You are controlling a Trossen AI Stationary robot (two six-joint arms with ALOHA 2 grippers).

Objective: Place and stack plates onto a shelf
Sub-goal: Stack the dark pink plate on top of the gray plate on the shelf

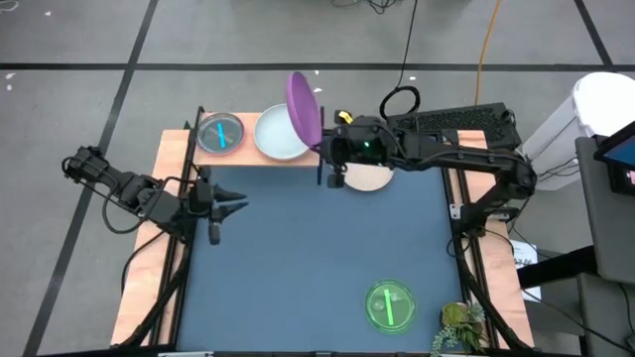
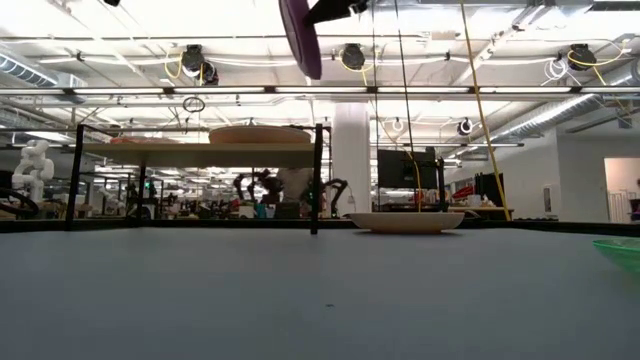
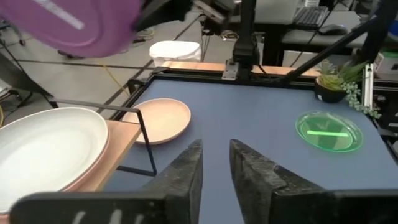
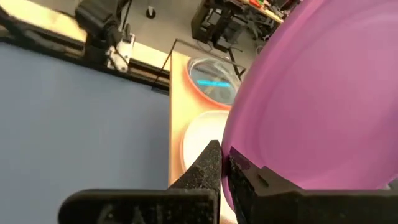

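Two dark fingers of the right gripper pinch the rim of the purple plate, holding it on edge in the air above the shelf, at the shelf's end nearest the cream plate. The plate stands almost vertical: its round face is turned sideways along the shelf, toward the white plate, and its long axis runs roughly upright, from the pinched rim to the free rim above.

On the shelf, the white plate rests on what looks like a pink one, whose rim just shows beneath it in the left wrist view. Beside it, at the shelf's far end from the gripper, is the clear plate with a cyan strip, also seated in a pinkish rim. The cream plate lies on the table just off the shelf's end, partly under the right arm. The green plate sits on the table well apart from the shelf, near a small plant.

The left gripper waits high over the table just in front of the shelf's far end, its fingers spread a little and empty.

The risk appears to be the grip: a thin pinch on one rim of a plate held upright may let it swing or slip. If released before it is tipped flat, it would likely strike the white plate edge-on, or roll off the shelf.
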